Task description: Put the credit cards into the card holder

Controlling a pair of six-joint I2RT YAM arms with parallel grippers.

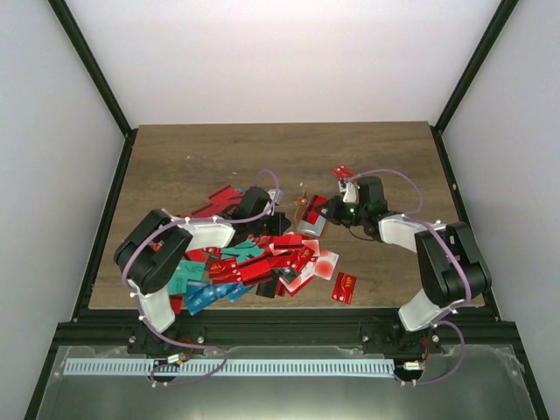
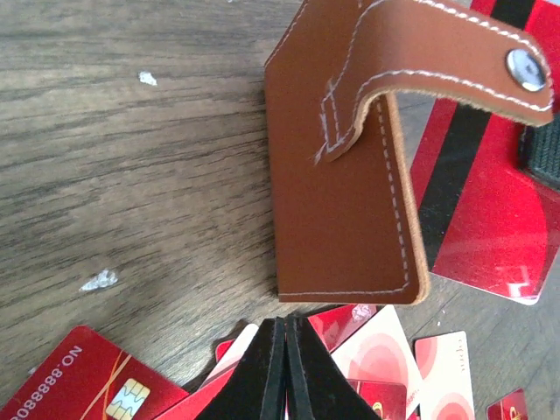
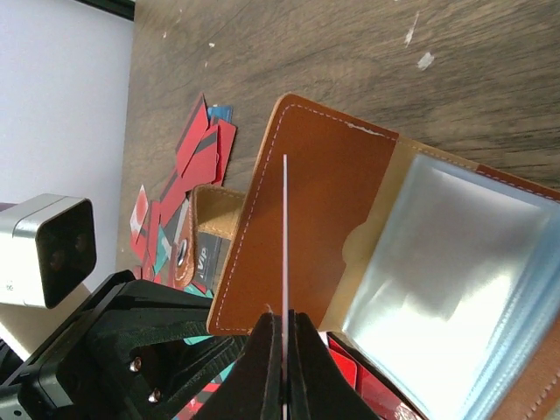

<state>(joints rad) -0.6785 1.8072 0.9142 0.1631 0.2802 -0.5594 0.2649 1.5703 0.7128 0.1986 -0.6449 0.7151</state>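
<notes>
On the wooden table point(image 1: 175, 157), a loose heap of credit cards point(image 1: 254, 262), mostly red with some teal and blue, spreads between the two arms. One red card point(image 1: 343, 287) lies apart near the front right, and another point(image 1: 342, 171) lies behind the right arm's wrist.

The card holder point(image 2: 341, 210) sits at the far edge of the heap, between the two grippers. From the left wrist it shows as a brown leather cover with white stitching. Its strap point(image 2: 437, 44) curves up and to the right and ends in a metal snap point(image 2: 525, 68). A red card with a black stripe point(image 2: 490, 210) shows at its right side, held by the right gripper.

The left gripper point(image 2: 286, 367) is just short of the holder's near edge, above a few red and white cards. Its jaws are pressed together with nothing visible between them.

From the right wrist the holder lies open, with a brown pocket point(image 3: 297, 219) on the left and clear plastic sleeves point(image 3: 455, 280) on the right. The right gripper point(image 3: 285, 350) pinches a single card point(image 3: 285, 236), seen edge-on as a thin pale line across the brown pocket. Whether its tip is inside the pocket cannot be told. The left arm's wrist camera point(image 3: 48, 249) shows at the left of that view.
</notes>
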